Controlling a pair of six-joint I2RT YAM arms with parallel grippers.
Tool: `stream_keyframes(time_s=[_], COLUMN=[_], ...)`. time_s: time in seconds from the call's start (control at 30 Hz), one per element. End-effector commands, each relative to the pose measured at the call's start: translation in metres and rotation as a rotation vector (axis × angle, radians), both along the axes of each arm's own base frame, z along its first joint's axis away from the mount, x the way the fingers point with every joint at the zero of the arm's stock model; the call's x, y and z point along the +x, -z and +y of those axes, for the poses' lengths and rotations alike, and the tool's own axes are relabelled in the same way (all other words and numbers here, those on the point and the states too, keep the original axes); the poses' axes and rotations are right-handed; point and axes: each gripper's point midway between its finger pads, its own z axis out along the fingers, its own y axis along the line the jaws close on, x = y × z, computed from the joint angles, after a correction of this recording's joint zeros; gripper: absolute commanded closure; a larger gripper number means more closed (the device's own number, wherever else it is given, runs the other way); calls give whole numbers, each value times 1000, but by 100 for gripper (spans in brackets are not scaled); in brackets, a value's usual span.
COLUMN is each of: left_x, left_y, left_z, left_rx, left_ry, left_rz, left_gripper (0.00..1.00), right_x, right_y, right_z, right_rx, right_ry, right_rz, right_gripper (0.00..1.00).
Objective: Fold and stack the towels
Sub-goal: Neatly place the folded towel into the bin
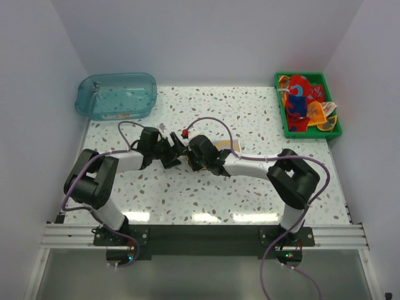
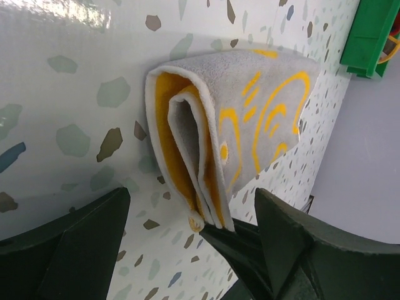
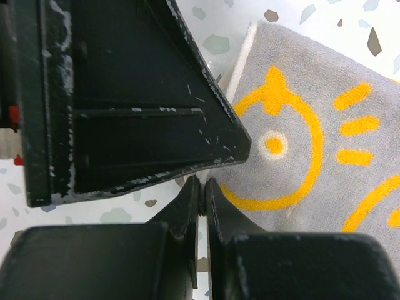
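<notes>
Right in the middle of the table [image 1: 262, 119] there's the duck towel [image 2: 250, 119], greyish cream with yellow duck print. It's folded over on itself so you can see the yellow inner layers stacked at its open end, and it's lying flat on the speckled top. The left gripper [image 2: 190, 203] sits at that layered end with its jaws released and spread wide, one on each side of the cloth, neither touching it as far as I can see. The right gripper [image 3: 201, 187] comes in from the right with its jaws clenched tight together, tips right at the towel's edge. Honestly can't tell if any cloth is caught between them. Further out, the other towels [image 1: 304, 103], red, orange and blue ones, are heaped unfolded in the green tray [image 1: 309, 76] at the far right corner, and the clear blue tub [image 1: 115, 94] sits at the far left.
</notes>
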Motion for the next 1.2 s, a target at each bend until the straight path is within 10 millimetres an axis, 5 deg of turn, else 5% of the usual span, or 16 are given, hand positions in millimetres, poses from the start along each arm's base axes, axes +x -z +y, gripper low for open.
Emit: stream_keyframes(time_s=[0.0, 0.43, 0.73, 0.77, 0.87, 1.03, 1.17], left_x=[0, 5, 16, 18, 31, 71, 108], left_y=[6, 31, 23, 22, 17, 3, -12], left_z=[-5, -13, -5, -5, 1, 38, 72], left_rx=[-11, 17, 116, 128, 196, 343, 449], left_ry=[-37, -90, -76, -66, -30, -10, -2], left_rz=[19, 27, -49, -59, -106, -177, -211], left_gripper=[15, 36, 87, 97, 100, 100, 100], right_x=[7, 4, 4, 2, 0, 5, 5], right_y=[-32, -33, -32, -31, -35, -46, -60], right_z=[10, 12, 10, 10, 10, -18, -58], right_rx=[109, 149, 147, 144, 111, 52, -18], right_ry=[26, 37, 36, 28, 0, 63, 96], right_rz=[-52, -44, -46, -35, -28, 11, 32], right_gripper=[100, 100, 100, 86, 51, 22, 14])
